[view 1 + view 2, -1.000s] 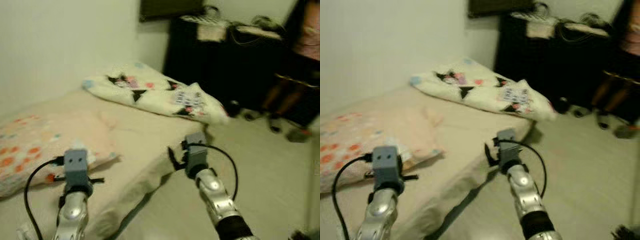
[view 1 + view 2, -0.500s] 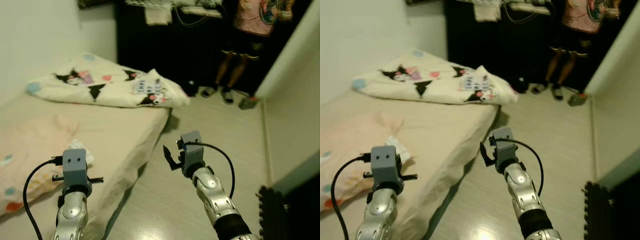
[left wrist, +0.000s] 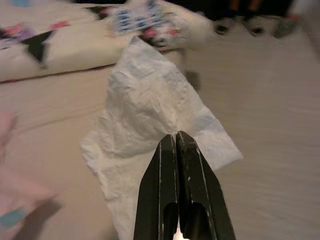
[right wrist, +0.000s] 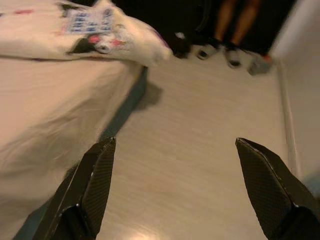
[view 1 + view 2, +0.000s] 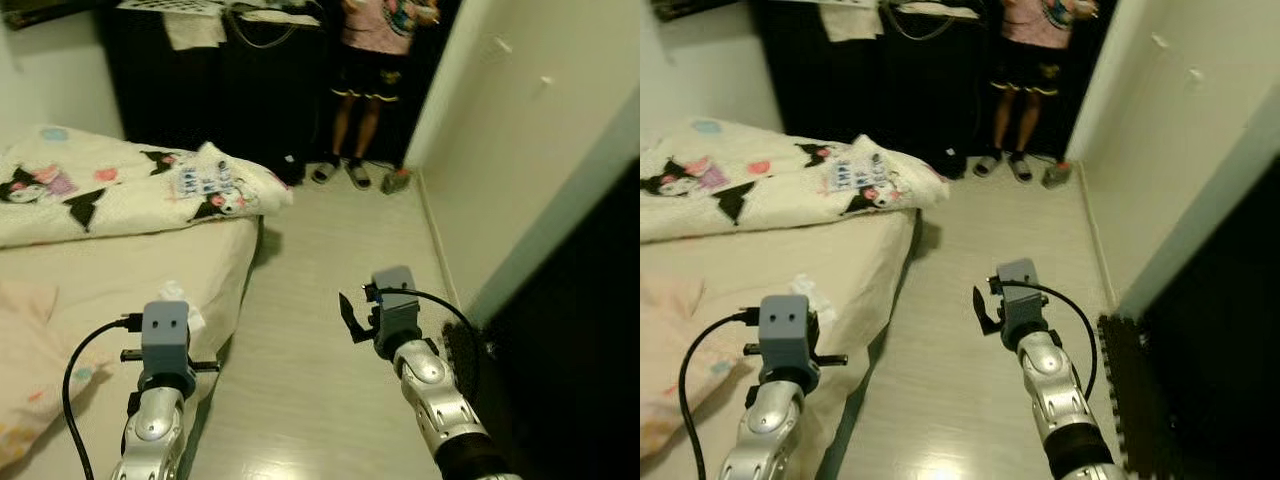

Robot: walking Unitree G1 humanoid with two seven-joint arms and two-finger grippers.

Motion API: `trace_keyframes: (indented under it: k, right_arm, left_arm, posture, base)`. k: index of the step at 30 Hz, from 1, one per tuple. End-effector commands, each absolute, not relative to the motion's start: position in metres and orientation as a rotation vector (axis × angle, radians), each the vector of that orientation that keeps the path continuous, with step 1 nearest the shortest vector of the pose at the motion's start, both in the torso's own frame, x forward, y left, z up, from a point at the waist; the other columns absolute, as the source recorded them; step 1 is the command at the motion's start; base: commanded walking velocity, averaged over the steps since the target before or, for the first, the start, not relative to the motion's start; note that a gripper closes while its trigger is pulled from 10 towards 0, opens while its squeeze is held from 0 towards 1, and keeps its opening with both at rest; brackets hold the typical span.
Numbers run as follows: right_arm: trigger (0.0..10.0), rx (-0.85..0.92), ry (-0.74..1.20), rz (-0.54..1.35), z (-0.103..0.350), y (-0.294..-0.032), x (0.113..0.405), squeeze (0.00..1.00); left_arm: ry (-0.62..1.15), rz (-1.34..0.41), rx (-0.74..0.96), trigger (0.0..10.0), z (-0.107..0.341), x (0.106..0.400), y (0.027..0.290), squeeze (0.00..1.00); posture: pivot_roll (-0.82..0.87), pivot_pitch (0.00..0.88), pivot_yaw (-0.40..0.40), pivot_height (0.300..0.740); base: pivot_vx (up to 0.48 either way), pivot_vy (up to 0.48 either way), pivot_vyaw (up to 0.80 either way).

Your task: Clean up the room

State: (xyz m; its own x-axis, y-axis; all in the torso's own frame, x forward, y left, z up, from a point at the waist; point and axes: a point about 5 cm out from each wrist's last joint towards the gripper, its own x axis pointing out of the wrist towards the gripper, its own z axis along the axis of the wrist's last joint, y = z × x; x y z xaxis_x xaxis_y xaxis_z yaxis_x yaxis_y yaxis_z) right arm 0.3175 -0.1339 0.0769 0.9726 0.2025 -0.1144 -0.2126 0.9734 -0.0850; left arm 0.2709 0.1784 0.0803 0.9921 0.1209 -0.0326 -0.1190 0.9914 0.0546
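My left gripper (image 3: 175, 136) is shut on a crumpled white tissue (image 3: 150, 110), which hangs over the edge of the bed. From the head camera the tissue (image 5: 186, 306) peeks out just beyond the left wrist block. My right gripper (image 5: 350, 315) is held out over the pale floor (image 5: 320, 290) beside the bed, fingers open with nothing between them. Along the right wrist, both black fingertips (image 4: 102, 155) stand wide apart above bare floor.
The bed (image 5: 130, 265) lies on my left with a cartoon-print blanket (image 5: 120, 185) and a pink pillow (image 5: 25, 345). A person (image 5: 372, 60) stands by dark furniture (image 5: 200, 80) ahead. A white wall (image 5: 520, 150) and a black mat (image 5: 1130, 385) are on my right.
The camera has swung right: the bed slid to the left of the picture, and the right wall and black mat came into view. Both arms keep their pose; the tissue stays held.
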Motion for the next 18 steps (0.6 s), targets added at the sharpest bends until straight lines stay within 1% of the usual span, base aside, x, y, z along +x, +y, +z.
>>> trace_keyframes:
  k: [1, 9, 11, 14, 18]
  right_arm:
    - [10.0, -0.071, 0.072, 0.171, 0.083, -0.142, 0.317, 0.0]
    - [10.0, -0.075, 0.078, 0.143, 0.078, -0.148, 0.312, 0.0]
    - [10.0, -0.051, 0.073, 0.122, 0.077, -0.144, 0.311, 0.0]
    - [10.0, -0.034, 0.07, 0.116, 0.076, -0.137, 0.309, 0.0]
    - [10.0, -0.03, 0.07, 0.12, 0.075, -0.133, 0.308, 0.0]
  left_arm:
    - [0.022, 0.101, 0.039, 10.0, 0.081, 0.269, 0.174, 0.0]
    - [0.036, 0.077, 0.079, 10.0, 0.078, 0.268, 0.17, 0.0]
    - [0.048, 0.051, 0.106, 10.0, 0.078, 0.269, 0.174, 0.0]
    - [0.058, 0.046, 0.124, 10.0, 0.079, 0.268, 0.181, 0.0]
    - [0.06, 0.055, 0.127, 10.0, 0.08, 0.267, 0.186, 0.0]
  posture:
    - [-0.02, 0.063, -0.034, 0.74]
    - [-0.01, 0.061, -0.006, 0.74]
    - [0.02, 0.062, 0.049, 0.74]
    - [0.03, 0.063, 0.067, 0.74]
    - [0.04, 0.064, 0.072, 0.74]
  base:
    - [0.0, 0.0, -0.8]
    - [0.0, 0.0, -0.8]
    - [0.0, 0.0, -0.8]
    - [0.0, 0.0, -0.8]
    - [0.0, 0.0, -0.8]
